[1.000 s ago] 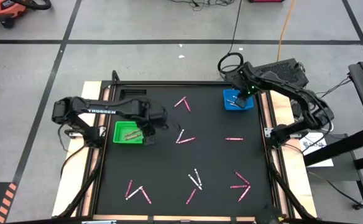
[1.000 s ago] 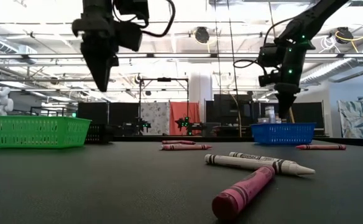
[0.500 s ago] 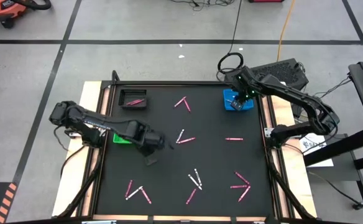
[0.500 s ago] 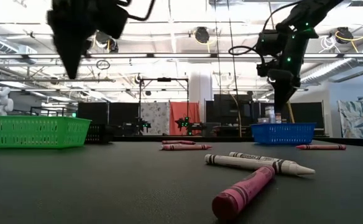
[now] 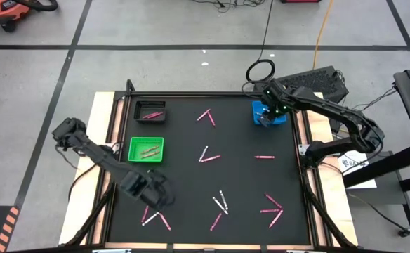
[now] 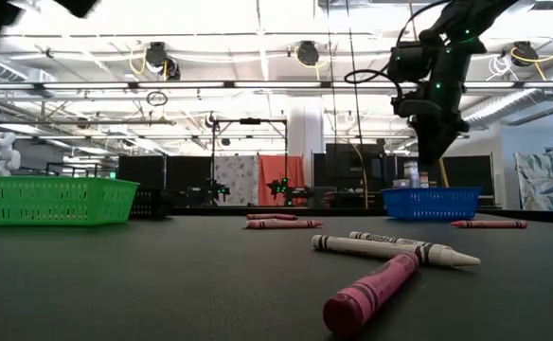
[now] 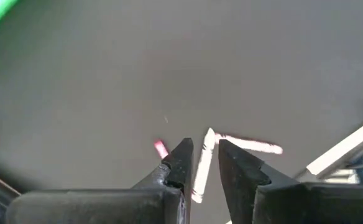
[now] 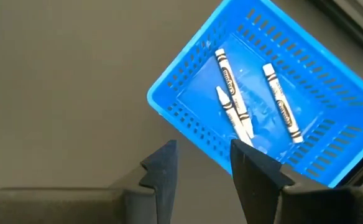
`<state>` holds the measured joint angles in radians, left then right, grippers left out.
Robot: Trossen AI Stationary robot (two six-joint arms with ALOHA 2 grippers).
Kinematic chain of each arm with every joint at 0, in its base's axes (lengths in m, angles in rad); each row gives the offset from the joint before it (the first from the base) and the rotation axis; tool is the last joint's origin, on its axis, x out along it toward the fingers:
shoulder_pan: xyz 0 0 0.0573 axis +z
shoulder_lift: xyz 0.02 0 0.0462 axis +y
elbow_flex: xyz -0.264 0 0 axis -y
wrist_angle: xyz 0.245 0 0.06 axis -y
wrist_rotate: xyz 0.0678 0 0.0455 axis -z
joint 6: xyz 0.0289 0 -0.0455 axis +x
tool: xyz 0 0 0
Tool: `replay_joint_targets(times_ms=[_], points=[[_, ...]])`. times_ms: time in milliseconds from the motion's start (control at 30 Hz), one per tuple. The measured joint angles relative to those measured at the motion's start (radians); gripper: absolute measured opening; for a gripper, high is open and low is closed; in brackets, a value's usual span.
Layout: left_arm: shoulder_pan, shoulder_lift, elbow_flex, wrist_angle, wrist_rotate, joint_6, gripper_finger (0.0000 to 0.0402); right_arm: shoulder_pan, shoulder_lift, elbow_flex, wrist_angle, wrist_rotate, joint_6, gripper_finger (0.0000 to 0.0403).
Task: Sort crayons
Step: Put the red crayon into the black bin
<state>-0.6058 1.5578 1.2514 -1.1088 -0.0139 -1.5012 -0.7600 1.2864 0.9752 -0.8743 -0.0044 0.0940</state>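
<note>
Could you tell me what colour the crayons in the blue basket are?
White crayons, clearest in the right wrist view.

Crayons on a dark table, low view.
A pink crayon touches a white one; a gripper hangs above the blue basket; green basket far left.

A robotics laboratory in an open industrial hall: a black-topped test table stands on a grey concrete floor marked with dark tape lines, beneath exposed ceiling trusses; fabric backdrops hang beyond.
</note>
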Motion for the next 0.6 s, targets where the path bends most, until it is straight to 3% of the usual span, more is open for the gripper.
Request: replay_joint_targets(times_ms=[267,600], points=[[-0.152,0.044,0.000,-0.004,-0.040,-0.271,0.0073,0.049,0.000,0.000,-0.024,0.000,0.101,0.0135],[-0.209,0.171,0.000,0.007,-0.021,-0.328,0.0073,0.135,0.000,0.000,-0.037,0.000,0.130,0.0135]])
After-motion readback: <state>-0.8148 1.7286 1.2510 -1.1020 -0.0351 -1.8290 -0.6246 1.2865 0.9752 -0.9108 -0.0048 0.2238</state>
